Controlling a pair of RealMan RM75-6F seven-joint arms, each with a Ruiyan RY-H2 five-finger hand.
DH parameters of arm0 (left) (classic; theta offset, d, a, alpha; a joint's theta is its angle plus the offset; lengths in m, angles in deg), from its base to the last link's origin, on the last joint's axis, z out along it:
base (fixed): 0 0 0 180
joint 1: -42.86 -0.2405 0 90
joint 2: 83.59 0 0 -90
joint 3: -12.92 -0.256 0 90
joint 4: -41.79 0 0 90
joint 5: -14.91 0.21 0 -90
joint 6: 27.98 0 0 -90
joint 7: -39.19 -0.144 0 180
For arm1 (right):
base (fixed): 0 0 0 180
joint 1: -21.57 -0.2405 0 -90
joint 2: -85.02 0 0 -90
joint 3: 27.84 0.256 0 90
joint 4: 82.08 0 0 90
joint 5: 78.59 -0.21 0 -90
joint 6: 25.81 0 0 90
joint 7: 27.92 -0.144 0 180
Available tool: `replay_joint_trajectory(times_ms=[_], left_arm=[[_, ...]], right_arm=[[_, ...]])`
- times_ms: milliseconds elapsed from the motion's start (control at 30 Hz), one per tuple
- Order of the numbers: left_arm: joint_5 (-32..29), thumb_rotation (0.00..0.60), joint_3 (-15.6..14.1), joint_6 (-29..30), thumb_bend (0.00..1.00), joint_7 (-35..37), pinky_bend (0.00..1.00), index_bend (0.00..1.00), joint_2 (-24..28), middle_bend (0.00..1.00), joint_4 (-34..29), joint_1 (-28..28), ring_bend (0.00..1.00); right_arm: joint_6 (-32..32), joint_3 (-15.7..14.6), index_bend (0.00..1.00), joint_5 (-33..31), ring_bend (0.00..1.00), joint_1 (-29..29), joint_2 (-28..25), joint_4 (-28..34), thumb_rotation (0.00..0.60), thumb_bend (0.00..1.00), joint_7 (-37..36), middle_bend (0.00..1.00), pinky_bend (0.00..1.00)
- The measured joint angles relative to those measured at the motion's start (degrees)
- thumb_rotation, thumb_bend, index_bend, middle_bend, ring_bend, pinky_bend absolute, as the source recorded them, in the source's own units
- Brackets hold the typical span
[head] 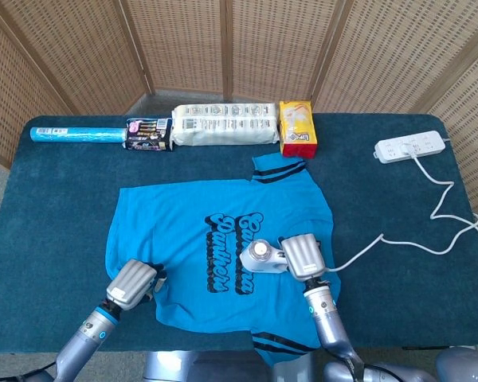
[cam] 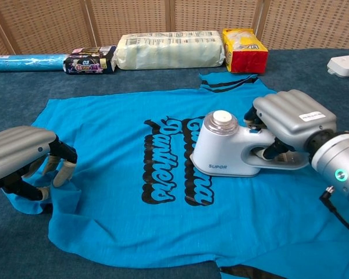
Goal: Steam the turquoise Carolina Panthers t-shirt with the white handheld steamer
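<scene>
The turquoise Carolina Panthers t-shirt [head: 191, 215] [cam: 116, 139] lies flat on the dark blue table, black lettering facing up. My right hand [head: 305, 256] [cam: 291, 119] grips the handle of the white handheld steamer [head: 260, 256] [cam: 227, 152], which rests on the shirt over the right part of the lettering. My left hand [head: 130, 283] [cam: 20, 160] presses its fingers onto the shirt's near left hem corner, bunching the cloth a little.
The steamer's white cord [head: 406, 239] runs right to a power strip [head: 410, 146] at the far right. Along the back edge lie a blue roll [head: 76, 134], a dark packet [head: 147, 134], a white package [head: 223, 125] and a yellow-red pack [head: 295, 126]. Wicker screens stand behind.
</scene>
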Motion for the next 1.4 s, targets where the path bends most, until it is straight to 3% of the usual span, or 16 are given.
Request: replay_joint_trajectory(times_ms=[1400], left_arm=[[-1.8, 0.600, 0.7, -0.6, 0.41, -0.6, 0.72, 0.72, -0.5, 0.69, 0.5, 0.3, 0.65]], right_arm=[[5.0, 7.7, 0.72, -5.8, 0.84, -7.0, 0.1, -7.0, 0.600, 0.36, 0.6, 0.77, 0.74]])
